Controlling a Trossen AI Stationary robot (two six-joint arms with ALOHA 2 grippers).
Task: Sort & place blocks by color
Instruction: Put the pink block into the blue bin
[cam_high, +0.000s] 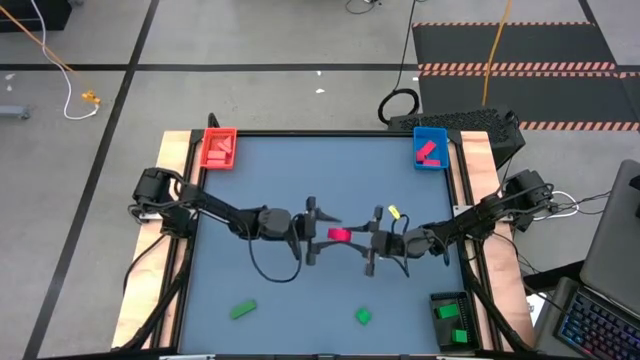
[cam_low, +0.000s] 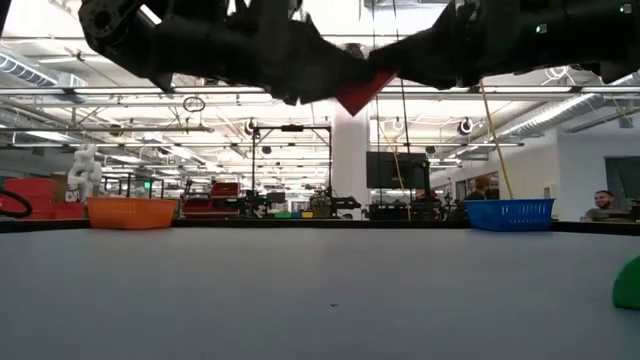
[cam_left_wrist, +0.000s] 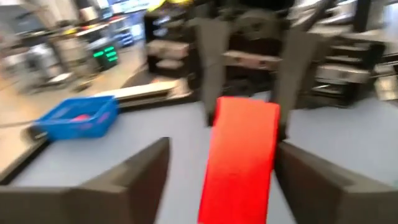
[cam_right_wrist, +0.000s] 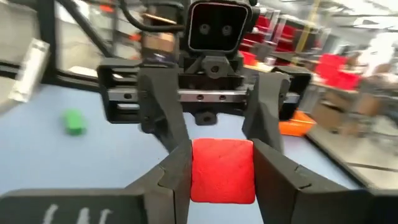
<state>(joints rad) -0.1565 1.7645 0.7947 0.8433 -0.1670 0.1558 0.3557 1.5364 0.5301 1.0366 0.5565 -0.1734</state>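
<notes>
We hold the red block (cam_high: 339, 235) in the air above the table's (cam_high: 300, 160) middle; the right gripper (cam_right_wrist: 222, 174) pinches its end, the left gripper (cam_high: 309, 232) spread around the other end; it looks light, stiff, smooth; grip its flat sides squarely

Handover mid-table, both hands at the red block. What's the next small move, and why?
Probably back the left hand away from the red block. The right hand is shut on it above the table's middle, while the left hand's fingers stand open on either side without touching it. Only after that should the right hand carry it away.
</notes>
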